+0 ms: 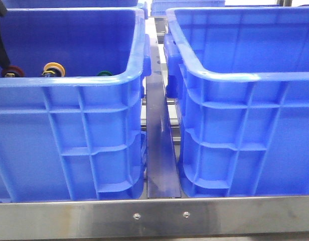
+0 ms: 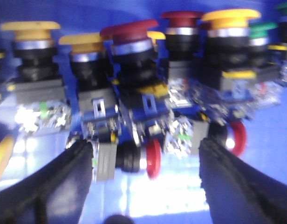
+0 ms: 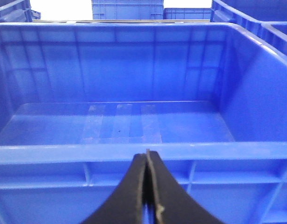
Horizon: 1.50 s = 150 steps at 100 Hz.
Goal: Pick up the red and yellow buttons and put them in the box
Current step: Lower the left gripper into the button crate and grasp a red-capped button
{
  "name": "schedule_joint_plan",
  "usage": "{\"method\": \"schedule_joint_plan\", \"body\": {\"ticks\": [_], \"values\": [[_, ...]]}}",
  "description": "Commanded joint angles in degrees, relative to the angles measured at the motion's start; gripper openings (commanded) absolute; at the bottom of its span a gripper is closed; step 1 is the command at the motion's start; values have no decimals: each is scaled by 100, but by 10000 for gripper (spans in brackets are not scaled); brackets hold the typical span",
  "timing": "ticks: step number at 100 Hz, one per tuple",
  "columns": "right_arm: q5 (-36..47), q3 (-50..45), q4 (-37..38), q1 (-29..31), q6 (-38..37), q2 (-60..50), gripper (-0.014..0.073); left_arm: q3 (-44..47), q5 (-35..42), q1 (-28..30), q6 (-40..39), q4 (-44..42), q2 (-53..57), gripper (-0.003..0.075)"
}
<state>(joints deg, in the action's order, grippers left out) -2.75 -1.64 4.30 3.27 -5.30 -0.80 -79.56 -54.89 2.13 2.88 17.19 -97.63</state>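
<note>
Ahead, we see two crates; buttons peek over the left crate. Our left gripper, jaws wide, straddles a toppled red button among crowded neighbours, risking a double grab. Our right gripper, closed empty, faces the bare box.

Left pincer spread wide; right pincer pressed closed.

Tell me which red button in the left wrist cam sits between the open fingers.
The red button lying on its side, cap facing sideways, low between the left hand fingers. Two other red buttons stand upright behind it, and another lies by the right finger.
</note>
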Motion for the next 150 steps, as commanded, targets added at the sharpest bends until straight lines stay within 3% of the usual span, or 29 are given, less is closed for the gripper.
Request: {"method": "schedule_joint_plan", "body": {"ticks": [1, 36, 46, 61, 72, 116, 150], "values": [[451, -24, 75, 19, 0, -96, 4, -291, 101, 3, -2, 204, 44, 459], [451, -24, 75, 19, 0, -96, 4, -672, 154, 3, -2, 398, -506, 441], [451, -24, 75, 19, 0, -96, 4, -685, 174, 3, -2, 398, -504, 340], [451, -24, 75, 19, 0, -96, 4, -685, 174, 3, 42, 398, -504, 125], [451, -24, 75, 19, 0, -96, 4, -685, 174, 3, 50, 398, -504, 50], [451, -24, 75, 19, 0, -96, 4, -415, 340, -20, 463, 430, 929, 48], [451, -24, 75, 19, 0, -96, 4, 245, 343, -600, 932, 437, 1832, 48]]}}
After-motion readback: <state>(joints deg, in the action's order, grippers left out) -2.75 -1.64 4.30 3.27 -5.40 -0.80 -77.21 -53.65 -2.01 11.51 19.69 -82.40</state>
